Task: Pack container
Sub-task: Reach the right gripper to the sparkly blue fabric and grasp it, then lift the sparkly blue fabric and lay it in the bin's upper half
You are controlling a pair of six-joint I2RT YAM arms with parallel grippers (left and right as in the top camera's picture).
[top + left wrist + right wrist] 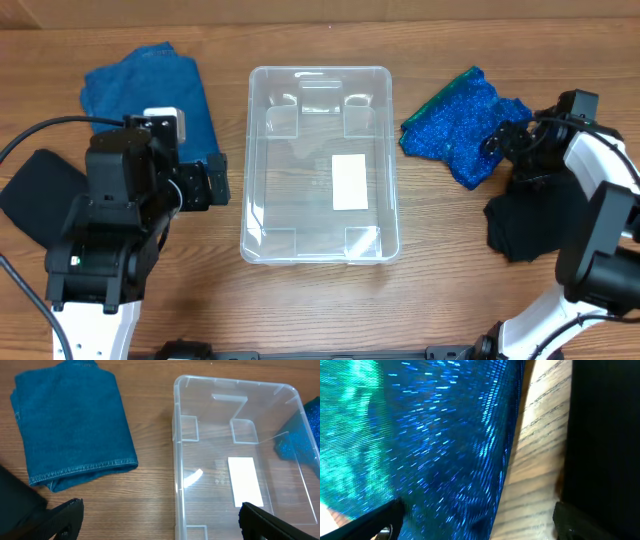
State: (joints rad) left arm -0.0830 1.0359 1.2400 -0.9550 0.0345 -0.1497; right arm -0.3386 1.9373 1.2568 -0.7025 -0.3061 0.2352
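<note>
The clear container (256, 160) stands empty at the table's middle, with a white label (349, 182) on its bottom. It also shows in the left wrist view (176, 460). My left gripper (217, 183) is open and empty beside its left wall; in the left wrist view (160, 522) the fingers straddle that wall. A folded blue denim cloth (150, 90) lies to the far left. My right gripper (497, 140) is open, low over the right edge of a shiny blue-green cloth (460, 122). In the right wrist view (480, 525) that cloth (435, 445) lies between the fingers.
A black cloth (40, 195) lies at the left by my left arm. Another black cloth (525, 225) lies at the right, under my right arm, and it shows in the right wrist view (605, 435). The table is bare wood in front of the container.
</note>
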